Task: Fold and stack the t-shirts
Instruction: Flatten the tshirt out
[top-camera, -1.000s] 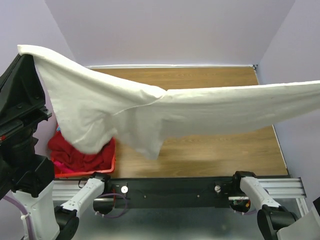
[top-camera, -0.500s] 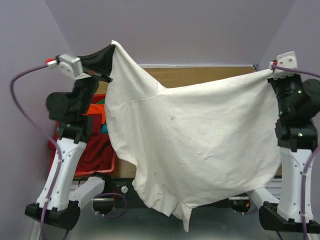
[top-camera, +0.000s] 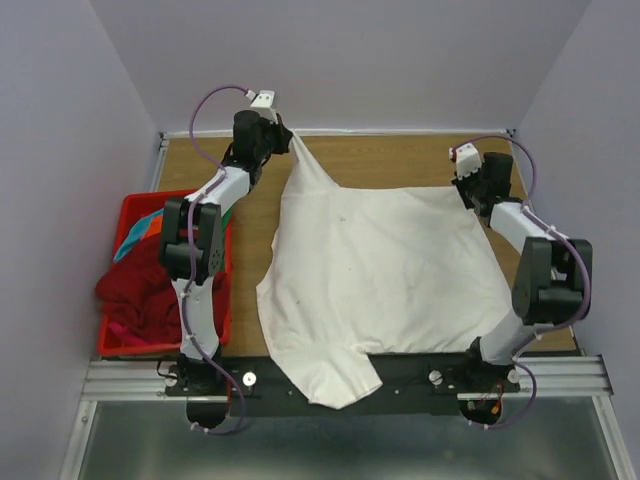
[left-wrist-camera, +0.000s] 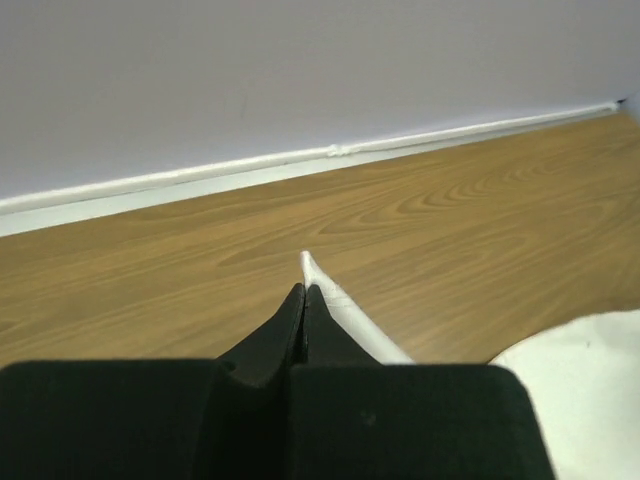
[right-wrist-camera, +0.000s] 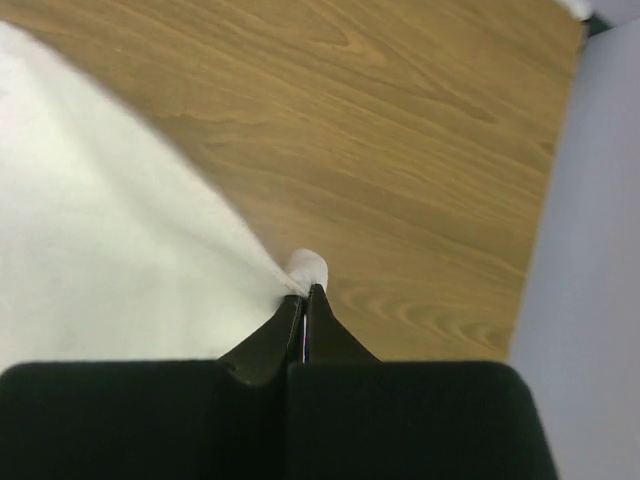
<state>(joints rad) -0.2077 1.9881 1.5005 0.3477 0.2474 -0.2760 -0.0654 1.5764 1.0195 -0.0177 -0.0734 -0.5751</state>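
A large white t-shirt (top-camera: 380, 270) lies spread on the wooden table, its near part hanging over the front rail. My left gripper (top-camera: 283, 135) is shut on its far left corner near the back wall; the pinched cloth (left-wrist-camera: 330, 295) shows at the fingertips (left-wrist-camera: 303, 290). My right gripper (top-camera: 468, 190) is shut on the shirt's far right corner; a white tuft (right-wrist-camera: 305, 268) sticks out past its closed jaws (right-wrist-camera: 303, 297). A dark red shirt (top-camera: 140, 300) with orange and teal ones (top-camera: 140, 235) lies in the red basket.
The red plastic basket (top-camera: 225, 290) stands at the table's left edge. The back wall and its white baseboard (left-wrist-camera: 330, 152) run right behind the left gripper. The table's right edge meets the side wall (right-wrist-camera: 590, 250). The black front rail (top-camera: 420, 370) lies under the shirt's hem.
Both arms have swung from high near the camera out to the far side of the table. The white shirt went from hanging in the air to lying spread on the table.
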